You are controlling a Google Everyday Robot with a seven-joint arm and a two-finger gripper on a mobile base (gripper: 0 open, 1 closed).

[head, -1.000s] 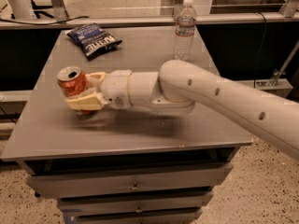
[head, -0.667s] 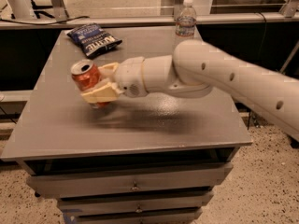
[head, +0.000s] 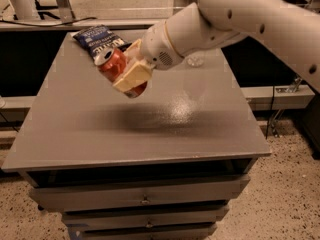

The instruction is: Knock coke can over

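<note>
The coke can [head: 114, 67] is orange-red with a silver top. It is held in the air above the grey table [head: 140, 124], tilted with its top toward the upper left. My gripper [head: 129, 70] is shut on the coke can, its cream fingers [head: 131, 77] clamped across the can's body. The white arm reaches in from the upper right.
A dark blue chip bag [head: 96, 40] lies at the table's back left, just behind the can. The base of a clear water bottle [head: 195, 60] shows at the back, mostly hidden by the arm. Drawers sit below the table's front edge.
The gripper has lifted the coke can higher and carried it up and to the right, tilting it. The arm now covers most of the water bottle.
</note>
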